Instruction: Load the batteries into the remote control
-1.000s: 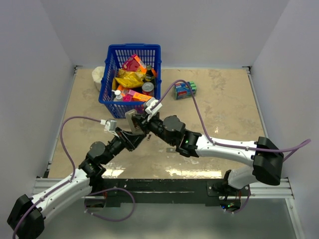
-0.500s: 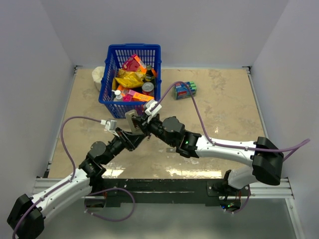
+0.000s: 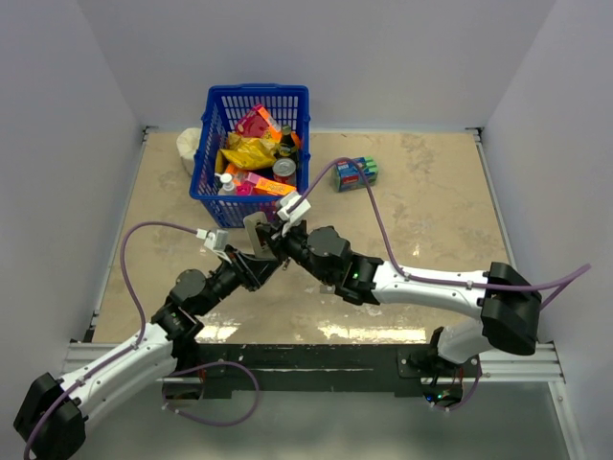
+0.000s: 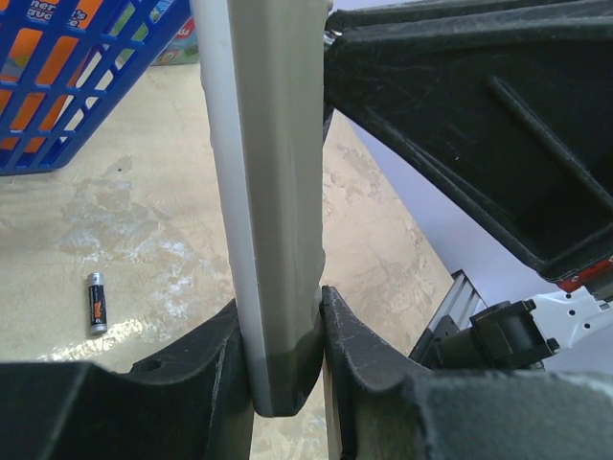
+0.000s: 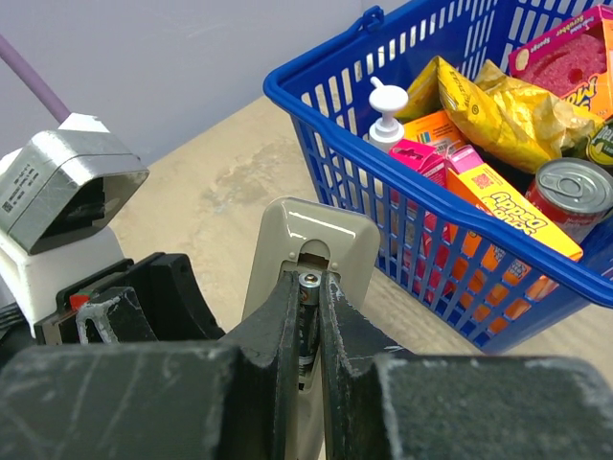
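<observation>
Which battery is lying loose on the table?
The battery lying flat on the table, seen by the left wrist camera; the other battery is pinched in the right gripper at the remote control.

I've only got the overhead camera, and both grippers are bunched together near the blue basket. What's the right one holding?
Observer: The right gripper is shut on a battery, its metal tip at the open compartment of the remote control.
Operator: What's holding the remote?
Observer: The left gripper is shut on one end of it.
Operator: Any other battery out?
Observer: Yes, a second battery lies loose on the table, in the left wrist view.
</observation>
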`<state>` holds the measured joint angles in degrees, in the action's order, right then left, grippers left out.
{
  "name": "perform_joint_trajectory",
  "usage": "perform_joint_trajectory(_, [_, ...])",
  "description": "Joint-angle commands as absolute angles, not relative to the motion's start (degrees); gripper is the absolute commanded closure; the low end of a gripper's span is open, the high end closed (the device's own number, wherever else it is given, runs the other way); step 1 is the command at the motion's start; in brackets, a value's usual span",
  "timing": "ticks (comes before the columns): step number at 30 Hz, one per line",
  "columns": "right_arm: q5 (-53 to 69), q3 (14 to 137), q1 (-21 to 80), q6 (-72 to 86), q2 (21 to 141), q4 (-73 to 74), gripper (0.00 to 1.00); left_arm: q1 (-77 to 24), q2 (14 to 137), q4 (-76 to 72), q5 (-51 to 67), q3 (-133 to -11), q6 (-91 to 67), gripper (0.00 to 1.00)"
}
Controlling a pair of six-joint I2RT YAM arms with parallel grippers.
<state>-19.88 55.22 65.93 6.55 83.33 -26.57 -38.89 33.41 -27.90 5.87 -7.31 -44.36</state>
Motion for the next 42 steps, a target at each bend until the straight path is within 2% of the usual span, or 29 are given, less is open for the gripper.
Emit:
perform_joint_trajectory(1, [-27.4, 56.7, 65.2, 7.6, 85.0, -22.0, 0.95, -38.8, 32.3, -34.9, 6.0, -10.5, -42.8, 1.0])
perform_joint_trajectory(10, [-27.0, 56.5, 65.3, 6.1, 86.6, -21.0, 0.87, -38.8, 32.2, -36.5, 6.7, -10.5, -41.4, 1.0])
perform_joint_trajectory(23, [-30.8, 57.9, 65.6, 9.9, 90.1, -15.9, 0.89, -38.8, 30.0, -38.7, 5.2, -9.8, -40.0, 1.0])
perform_joint_trajectory(42, [-29.4, 61.0, 65.6, 5.5, 86.1, -18.9, 0.88, -38.8, 35.6, -33.7, 6.9, -11.7, -40.1, 1.0])
